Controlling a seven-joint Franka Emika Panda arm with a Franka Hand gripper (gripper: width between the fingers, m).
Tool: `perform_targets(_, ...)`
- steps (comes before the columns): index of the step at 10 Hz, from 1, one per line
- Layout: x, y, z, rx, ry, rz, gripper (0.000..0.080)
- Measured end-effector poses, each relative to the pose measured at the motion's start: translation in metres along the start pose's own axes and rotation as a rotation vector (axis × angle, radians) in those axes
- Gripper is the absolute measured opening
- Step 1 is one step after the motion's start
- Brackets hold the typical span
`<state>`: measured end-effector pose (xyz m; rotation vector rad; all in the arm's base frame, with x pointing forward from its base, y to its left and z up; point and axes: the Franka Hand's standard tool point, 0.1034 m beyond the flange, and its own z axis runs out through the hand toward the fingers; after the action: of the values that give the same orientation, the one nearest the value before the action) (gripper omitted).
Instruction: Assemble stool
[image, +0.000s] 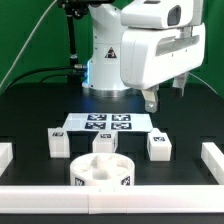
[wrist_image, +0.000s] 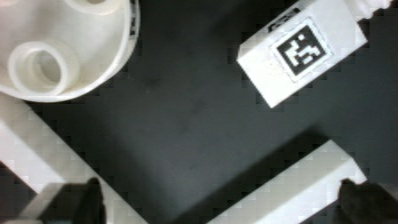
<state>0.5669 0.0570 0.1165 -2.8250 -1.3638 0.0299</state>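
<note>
At the exterior view's six o'clock the white round plastic seat disc (image: 100, 172) is lying; both views are showing the gripper (wrist_image: 214, 200) spread wide, empty.

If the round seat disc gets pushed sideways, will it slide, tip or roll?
The seat disc probably slides, not rolls: it lies flat and broad. Its hollow sockets suggest it is light. Smooth-looking plastic may slip.

The exterior view faces the arm (image: 150, 50) from the opposite table (image: 30, 120) edge; the close, downward wrist view shares its seat disc (image: 100, 172) and one leg (wrist_image: 302, 55).
</note>
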Motion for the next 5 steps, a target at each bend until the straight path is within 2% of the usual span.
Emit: perform_targets(5, -0.0033, 0.002, 0.0014, -0.001, 0.001, -0.012, 0.065)
